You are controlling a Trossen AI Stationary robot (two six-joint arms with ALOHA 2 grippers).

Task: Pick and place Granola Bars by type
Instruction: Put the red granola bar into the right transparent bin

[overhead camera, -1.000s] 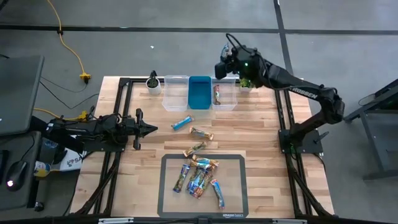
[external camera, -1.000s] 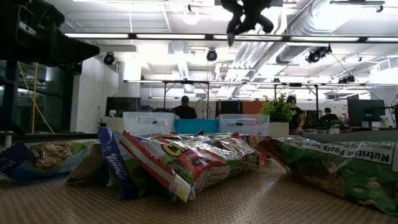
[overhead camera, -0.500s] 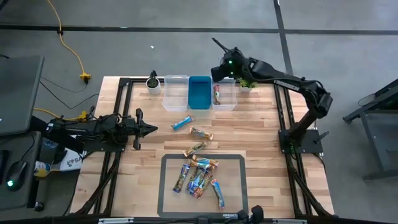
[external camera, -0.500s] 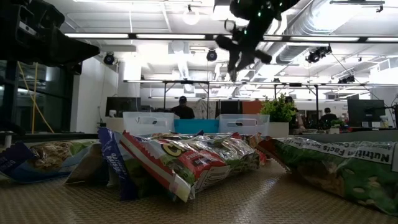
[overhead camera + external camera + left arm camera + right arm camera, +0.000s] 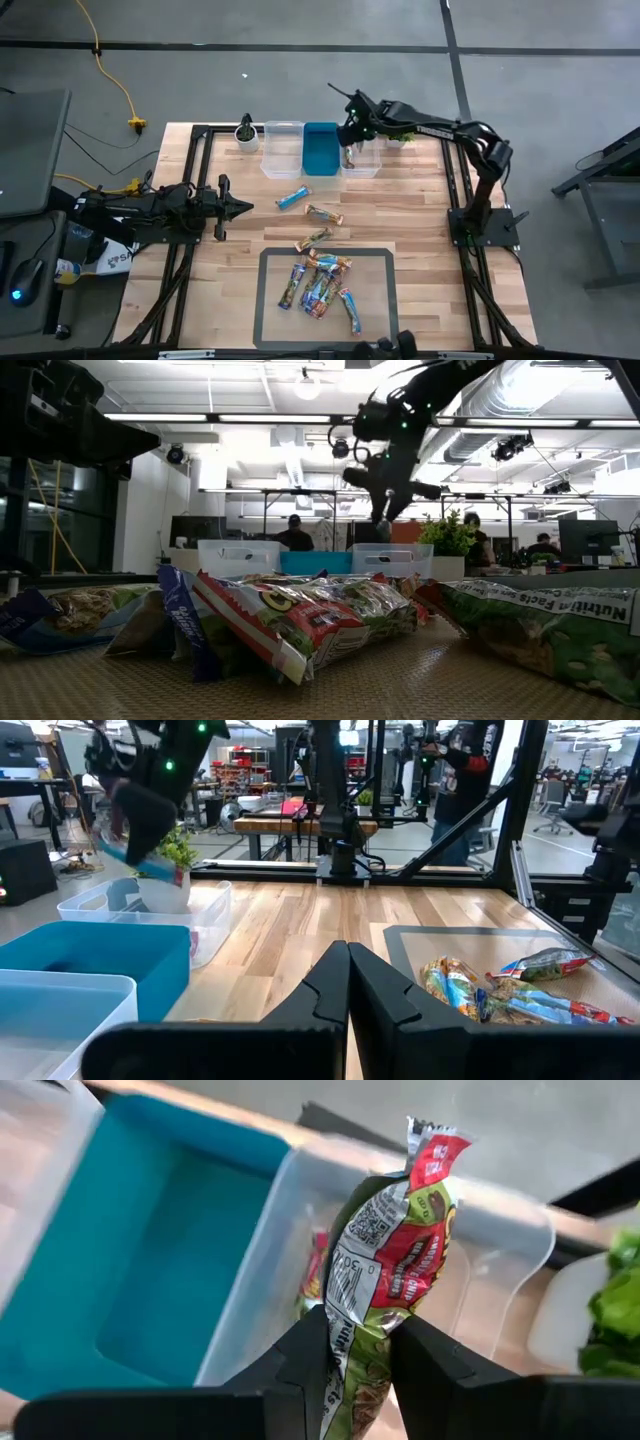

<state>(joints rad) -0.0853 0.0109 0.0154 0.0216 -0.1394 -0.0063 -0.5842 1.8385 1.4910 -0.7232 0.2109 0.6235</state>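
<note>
My right gripper (image 5: 350, 132) hangs over the right-hand clear bin (image 5: 366, 160) at the table's far edge, shut on a red-and-green granola bar (image 5: 392, 1250). One red bar (image 5: 315, 1270) lies in that bin. Loose on the wood lie a blue bar (image 5: 293, 198) and a brown bar (image 5: 324, 214). Several more bars are heaped on the grey mat (image 5: 270, 300). My left gripper (image 5: 240, 207) waits shut at the table's left side. My right gripper pinches the red-and-green bar's near part (image 5: 352, 1348) between its two fingers. The bar runs along the fingers and out past their tips, its crimped red end (image 5: 430, 1155) farthest from the gripper. The fingers slant steeply down from above. The bar is clear of the bin.
A blue bin (image 5: 321, 150) and a second clear bin (image 5: 282, 150) stand beside the right-hand one. A small potted plant (image 5: 398, 135) is just right of the bins, and a small white pot with something dark sticking up from it to their left. Wood with a few loose bars on it lies between bins and mat.
My right gripper has come down toward the right-hand clear bin and a little toward the table's left, still pointing steeply downward. It has stayed shut on the red-and-green bar, which went with it.
</note>
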